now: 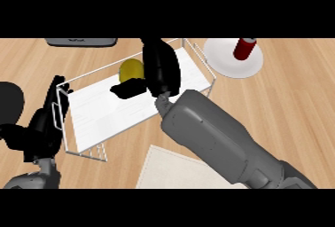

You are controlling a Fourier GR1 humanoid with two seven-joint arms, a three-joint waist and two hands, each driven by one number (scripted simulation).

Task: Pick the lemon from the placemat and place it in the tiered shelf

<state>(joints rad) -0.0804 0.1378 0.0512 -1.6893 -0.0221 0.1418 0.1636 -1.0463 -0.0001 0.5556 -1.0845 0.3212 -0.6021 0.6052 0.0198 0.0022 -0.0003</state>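
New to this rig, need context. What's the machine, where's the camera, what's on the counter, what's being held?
It is a humanoid robot with grey forearms and black hands. The single picture is taken from its head, looking steeply down at a wooden counter.

The right hand reaches over a white wire tiered shelf, its thumb and fingers beside, not holding, a yellow lemon on the shelf's tray. The left hand rests at the view's left edge by the shelf, holding nothing.

Also there: a pale placemat near the bottom, a white plate with a red can on it, and a grey object at the top edge.
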